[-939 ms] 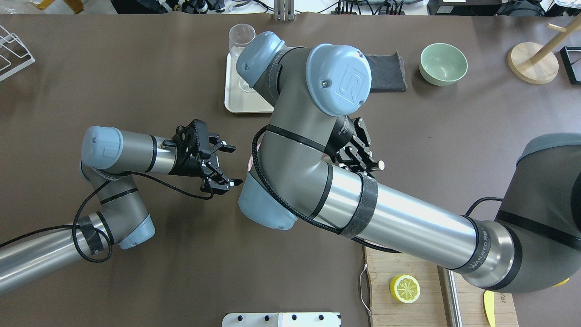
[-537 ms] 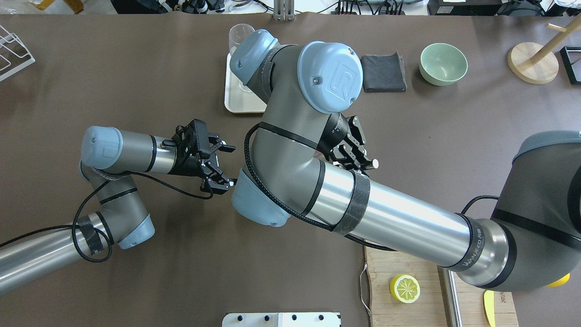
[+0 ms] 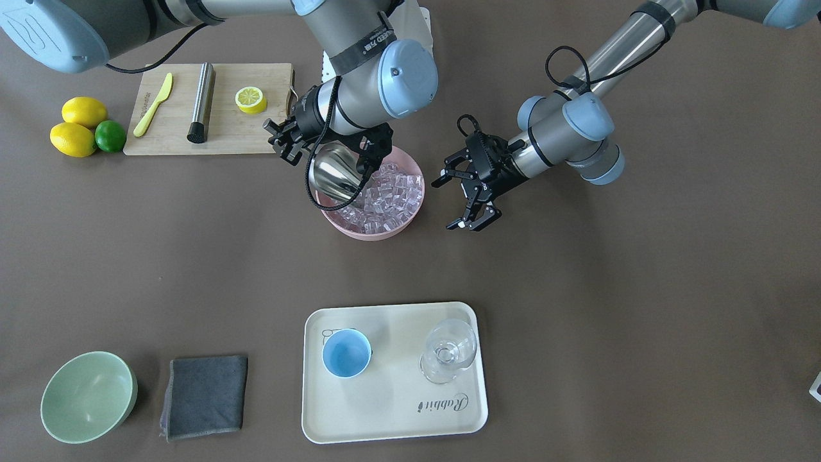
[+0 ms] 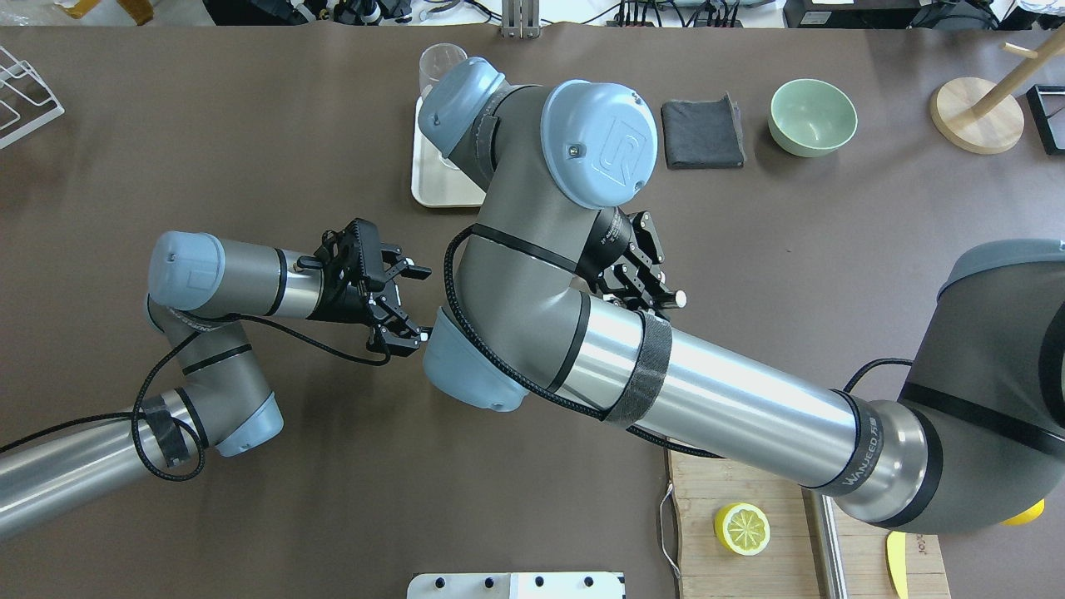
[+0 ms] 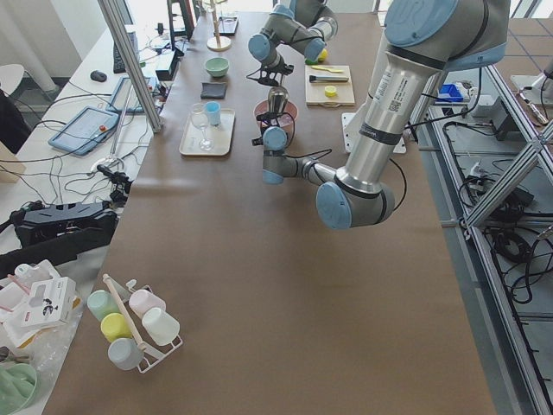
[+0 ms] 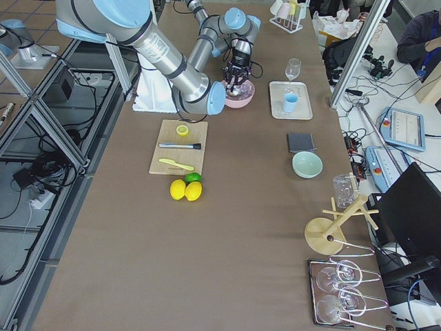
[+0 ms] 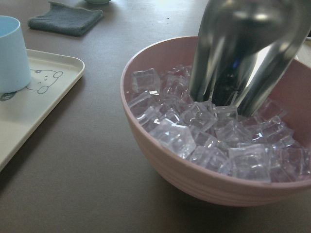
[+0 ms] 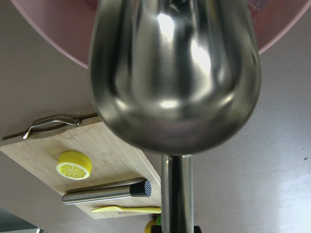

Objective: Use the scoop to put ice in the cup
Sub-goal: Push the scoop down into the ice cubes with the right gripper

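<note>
Right tool (image 4: 657,287) was clenched on the thin rod handle of the scoop (image 3: 333,172). Its steel trough stood steeply, lip down, in the ice (image 3: 388,192) heaped in the pink bowl (image 3: 378,232); whether any cubes lay inside it could not be seen. From the front-facing camera, the left tool (image 3: 463,200) hung released at three o'clock of the bowl, near its rim but not touching it. Well apart at the bowl's six o'clock sat the cup (image 3: 346,353), empty, on the cream tray (image 3: 397,410), with a clear stemmed glass (image 3: 449,350) at the cup's three o'clock. Several things looked likely to go wrong. With nothing bracing the bowl, a hard push into the packed cubes could have slid or tipped it. The smooth rod might have twisted in the grip under a full load. Slick cubes could have slipped off the trough over the bare desk (image 3: 577,289) on the way across. The scoop's mouth looked about as wide as the cup, so a fast pour would probably have scattered ice onto the tray or knocked the glass. As for writing, the tray carried "Rabbit" in script along one edge, a strap (image 4: 861,456) on the right arm read "WANJEED", and the joint cap (image 4: 620,150) bore a "UR" mark.
</note>
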You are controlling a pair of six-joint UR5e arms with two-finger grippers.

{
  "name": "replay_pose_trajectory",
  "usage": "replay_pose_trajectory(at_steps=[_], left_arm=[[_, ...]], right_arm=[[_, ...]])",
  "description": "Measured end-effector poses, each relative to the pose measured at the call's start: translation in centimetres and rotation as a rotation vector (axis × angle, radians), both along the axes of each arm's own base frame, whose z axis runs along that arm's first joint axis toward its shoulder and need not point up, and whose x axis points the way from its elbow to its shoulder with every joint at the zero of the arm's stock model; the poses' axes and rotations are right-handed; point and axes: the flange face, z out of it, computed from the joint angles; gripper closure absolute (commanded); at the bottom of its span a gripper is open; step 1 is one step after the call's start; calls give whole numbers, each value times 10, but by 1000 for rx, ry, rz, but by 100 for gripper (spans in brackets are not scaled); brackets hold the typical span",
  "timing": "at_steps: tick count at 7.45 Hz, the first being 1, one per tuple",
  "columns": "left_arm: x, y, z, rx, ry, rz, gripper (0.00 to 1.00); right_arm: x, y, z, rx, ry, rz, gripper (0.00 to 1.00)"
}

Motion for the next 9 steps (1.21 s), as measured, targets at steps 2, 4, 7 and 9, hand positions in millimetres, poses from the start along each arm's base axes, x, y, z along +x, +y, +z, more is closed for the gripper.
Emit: replay_pose_trajectory(at_steps=[2,4,7,9], left_arm=[[0,0,0,0,0,0,3],[0,0,0,0,0,-1,3],[-1,-1,0,0,0,-1,3],[-1,0,0,-8,1,0,3]], right_arm=[[-4,3,-1,0,-3,-4,100],[-6,7,-4,10,-21,-9,100],[2,14,-10,49,-92,6,100],[10,20,-4,64,-129,24,100]])
